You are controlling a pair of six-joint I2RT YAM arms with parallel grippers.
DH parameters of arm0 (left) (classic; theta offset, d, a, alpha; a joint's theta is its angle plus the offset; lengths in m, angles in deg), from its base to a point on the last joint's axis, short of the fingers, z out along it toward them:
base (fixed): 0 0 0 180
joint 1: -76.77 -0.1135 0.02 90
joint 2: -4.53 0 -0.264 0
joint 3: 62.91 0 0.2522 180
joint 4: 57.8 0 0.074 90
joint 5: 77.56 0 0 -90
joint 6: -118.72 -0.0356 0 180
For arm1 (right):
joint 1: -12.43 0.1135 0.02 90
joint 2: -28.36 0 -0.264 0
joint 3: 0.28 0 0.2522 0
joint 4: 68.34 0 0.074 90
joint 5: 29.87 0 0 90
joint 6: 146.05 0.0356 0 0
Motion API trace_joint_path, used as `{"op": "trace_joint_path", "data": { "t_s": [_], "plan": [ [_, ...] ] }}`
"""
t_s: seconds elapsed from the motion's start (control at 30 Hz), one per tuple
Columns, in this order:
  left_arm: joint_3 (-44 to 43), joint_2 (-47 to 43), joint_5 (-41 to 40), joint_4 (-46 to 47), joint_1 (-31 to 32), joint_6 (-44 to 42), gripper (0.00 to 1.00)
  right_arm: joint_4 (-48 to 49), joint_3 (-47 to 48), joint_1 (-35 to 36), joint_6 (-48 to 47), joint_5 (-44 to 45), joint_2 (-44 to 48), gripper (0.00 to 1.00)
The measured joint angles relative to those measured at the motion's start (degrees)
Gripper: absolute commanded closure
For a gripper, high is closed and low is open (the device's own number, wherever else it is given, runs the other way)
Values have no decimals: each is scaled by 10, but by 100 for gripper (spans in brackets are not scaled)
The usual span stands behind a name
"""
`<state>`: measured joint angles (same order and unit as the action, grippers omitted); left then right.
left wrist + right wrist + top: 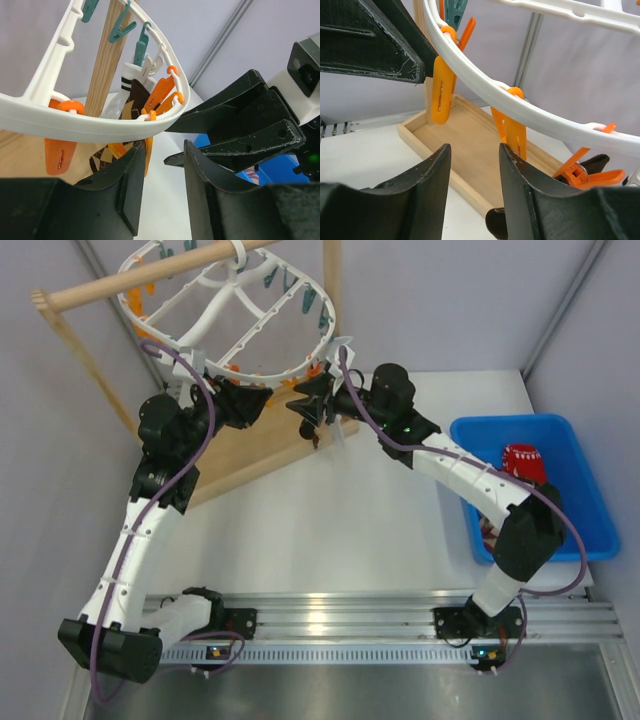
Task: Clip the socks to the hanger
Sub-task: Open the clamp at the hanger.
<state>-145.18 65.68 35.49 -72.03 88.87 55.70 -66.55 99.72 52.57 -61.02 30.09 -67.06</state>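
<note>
The hanger (100, 127) is a big white plastic oval with bars across its middle. It hangs from a wooden pole (150, 278). Little clips sit all around its rim. Some are orange clips (441, 92) and some are teal clips (120, 31). Two socks hang from the near side of the hanger, right next to each other. One is a white sock (129, 80) with dark bands near the top. The other is a brown and black diamond sock (136, 102). A red sock (524, 462) lies in a blue bin (575, 490), well away from the hanger on its right side. Both arms reach up to the near rim of the hanger. The left gripper (163, 165) is just under the rim. Its two fingers are apart with a gap between them, and nothing is in the gap. An orange clip hangs close to one finger. The right gripper (474, 150) is just under the rim too, facing the left one. Its fingers are also apart and hold nothing. An orange clip hangs just above its gap. A wooden tray (470, 135) sits on the table (330, 520) below the hanger.
</note>
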Motion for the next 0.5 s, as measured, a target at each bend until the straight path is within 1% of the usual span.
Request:
{"op": "trace_joint_path", "data": {
  "t_s": [0.1,0.13,0.2,0.3,0.33,0.4,0.43,0.5],
  "plan": [
    [0,0,-1,0,0,-2,59,-7,0,0,-4,0,7,64],
    [0,0,-1,0,0,-2,59,-10,0,0,-6,0,10,68],
    [0,0,-2,-2,0,-3,59,-17,0,-2,-12,0,16,70],
    [0,0,-2,-4,0,-6,59,-25,0,-3,-23,-1,19,81],
    [-1,0,-2,-5,0,-6,59,-27,-2,-5,-26,-1,19,82],
    [-1,0,-2,-6,0,-7,59,-32,-7,-7,-30,-2,19,80],
    [-1,0,-2,-6,0,-8,59,-34,-9,-8,-32,-2,19,77],
    [-1,0,-2,-8,0,-8,59,-36,-11,-9,-35,0,19,76]
  ]
}}
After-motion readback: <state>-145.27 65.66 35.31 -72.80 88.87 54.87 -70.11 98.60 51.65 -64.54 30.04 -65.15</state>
